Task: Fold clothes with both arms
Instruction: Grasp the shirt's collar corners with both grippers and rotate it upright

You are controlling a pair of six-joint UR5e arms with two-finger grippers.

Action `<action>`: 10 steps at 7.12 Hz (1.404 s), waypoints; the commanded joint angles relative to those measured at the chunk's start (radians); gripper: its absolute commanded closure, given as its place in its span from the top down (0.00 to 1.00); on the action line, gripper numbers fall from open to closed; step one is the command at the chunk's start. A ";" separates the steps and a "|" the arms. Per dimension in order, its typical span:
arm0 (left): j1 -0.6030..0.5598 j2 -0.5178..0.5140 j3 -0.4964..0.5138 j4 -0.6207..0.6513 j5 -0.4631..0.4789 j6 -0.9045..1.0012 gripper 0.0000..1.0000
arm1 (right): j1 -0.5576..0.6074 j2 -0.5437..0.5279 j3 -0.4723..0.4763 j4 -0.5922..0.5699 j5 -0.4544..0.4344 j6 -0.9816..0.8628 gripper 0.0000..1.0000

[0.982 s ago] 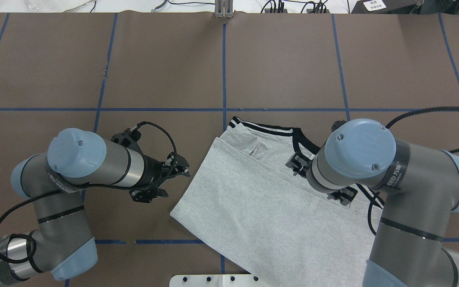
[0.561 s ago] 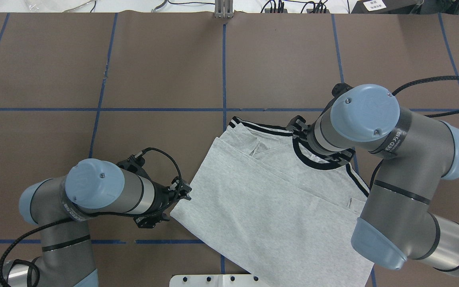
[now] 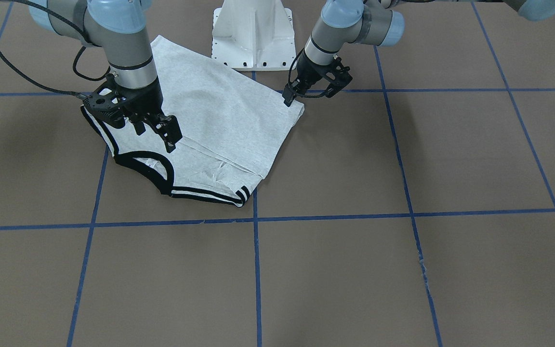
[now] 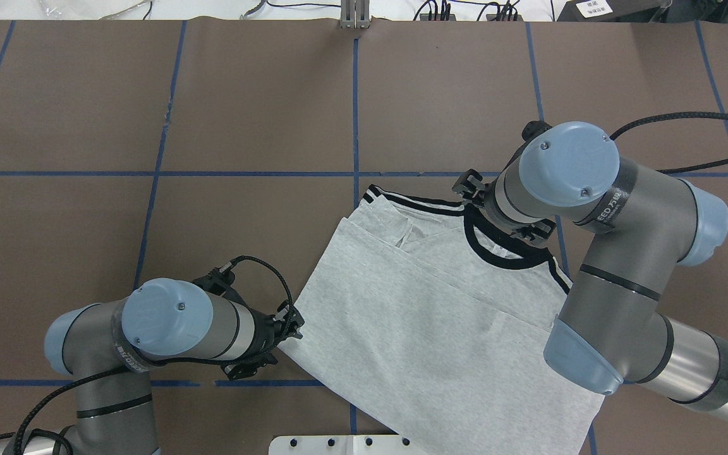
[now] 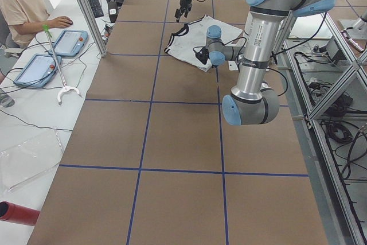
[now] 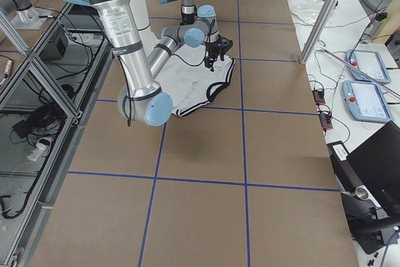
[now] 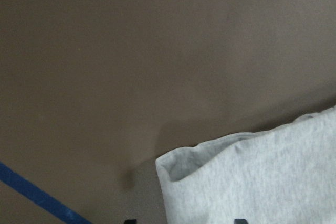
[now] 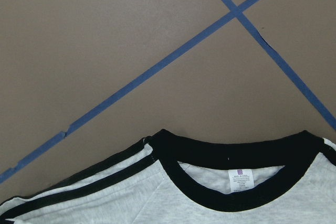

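The light grey T-shirt (image 4: 427, 322) lies partly folded on the brown table, with its black collar (image 4: 497, 249) and striped shoulder trim (image 4: 414, 201) at the far side. My left gripper (image 4: 283, 345) is open and low at the shirt's near-left corner (image 3: 299, 108). In the left wrist view that corner (image 7: 210, 166) lies between the open jaws. My right gripper (image 3: 154, 131) is open and empty, hovering well above the shirt beside the collar (image 3: 145, 166). The right wrist view shows the collar (image 8: 231, 153) and a white label (image 8: 241, 179). The print is hidden.
The white pedestal base (image 3: 253, 33) stands at the near table edge behind the shirt. Blue tape lines (image 4: 355, 114) grid the table. A metal bracket (image 4: 354, 16) sits at the far edge. An operator (image 5: 20, 4) sits at a side desk.
My left gripper has moved back toward the robot, to the shirt's near-left corner. My right gripper has moved forward from over the shirt's chest to the collar. The shirt has not moved.
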 commanded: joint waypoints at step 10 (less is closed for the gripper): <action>-0.352 -0.081 0.136 -0.023 0.000 0.273 0.00 | 0.000 0.002 0.005 0.004 0.021 0.002 1.00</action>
